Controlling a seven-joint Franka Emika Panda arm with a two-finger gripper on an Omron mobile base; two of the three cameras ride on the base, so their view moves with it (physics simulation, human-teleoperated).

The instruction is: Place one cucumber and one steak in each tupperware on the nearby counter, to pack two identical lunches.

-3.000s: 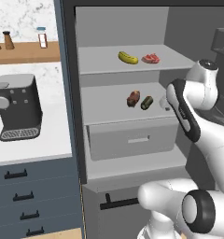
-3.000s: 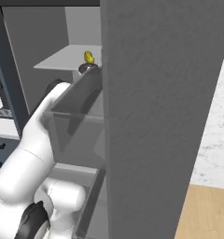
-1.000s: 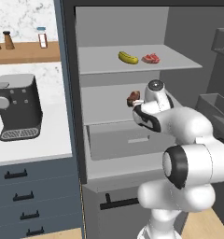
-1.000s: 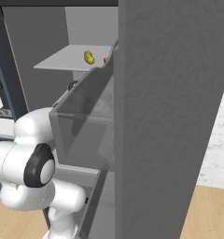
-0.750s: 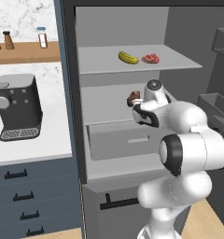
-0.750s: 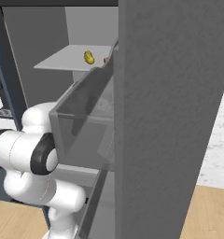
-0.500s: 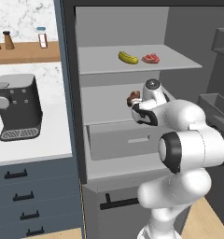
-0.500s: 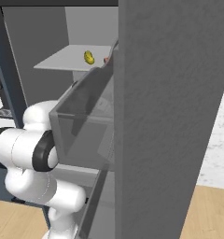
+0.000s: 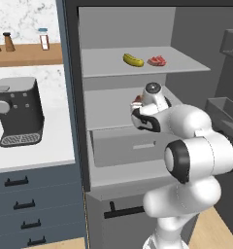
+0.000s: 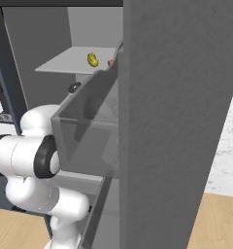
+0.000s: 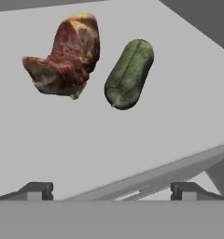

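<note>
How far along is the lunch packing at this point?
Nothing looks packed yet. A steak and cucumber lie on the middle shelf, and two more food items sit on the upper shelf. The gripper, jaws open and empty, faces the middle pair. All picking and placing remains.

wall: white marble (image 9: 21,19) | floor: light wood (image 10: 210,223) | furniture: tall grey cabinet (image 9: 186,29), wooden shelf (image 9: 26,53)

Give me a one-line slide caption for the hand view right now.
Open gripper looks onto a grey shelf holding a steak beside a cucumber.
</note>
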